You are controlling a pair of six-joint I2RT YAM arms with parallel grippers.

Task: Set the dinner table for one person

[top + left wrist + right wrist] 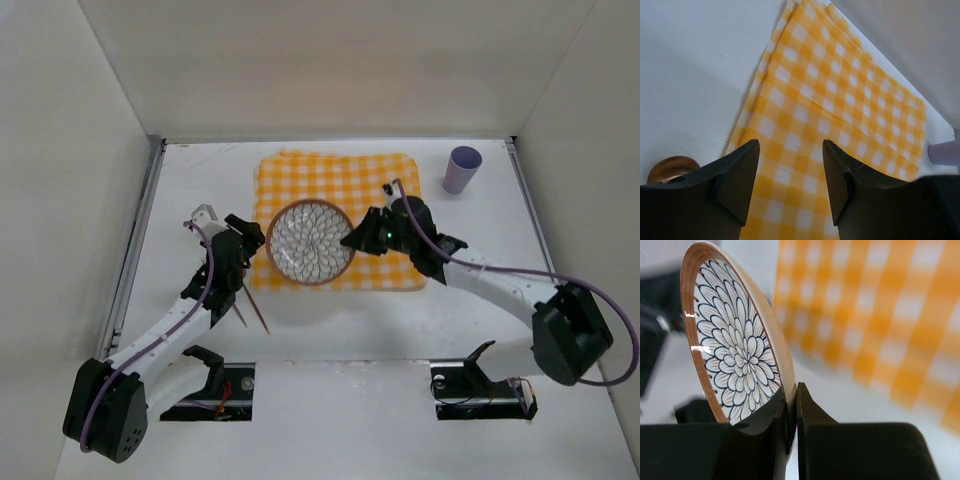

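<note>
**Above the cloth: R gripper nips plate rim, L gripper spread**

On the dinner table (330, 340), the big white surface filling the top view, a yellow-and-white checkered cloth (340, 180) lies toward the far side, approx. centre.

Hard-to-see bits first. From above, the R gripper (356, 240) tips merge w/ the arm's dark body at the right rim of the plate (310, 243), so the grip can't be read there. The R wrist cam settles it: fingers pressed together on the plate edge, rim pinched btwn them. In that view the fingers cut off the plate's lower part, and the cloth behind is blurred. The plate is held up off the cloth.

The L gripper (255, 240) sits just beside the plate's left rim, at the cloth's left edge. The L wrist cam shows its fingers spread wide, only cloth showing btwn them. A brown rounded thing (672, 167) sits low-left in that view, half hidden behind a finger; can't say what it is.

Two thin brown sticks (252, 305) lie on bare table by the cloth's near-left corner, far ends hidden under the L arm.

Containers: the plate face shows only its painted petal pattern. A purple cup (462, 170) stands upright on bare table just beside the cloth's far-right corner. Its inside is too small to make out.
</note>
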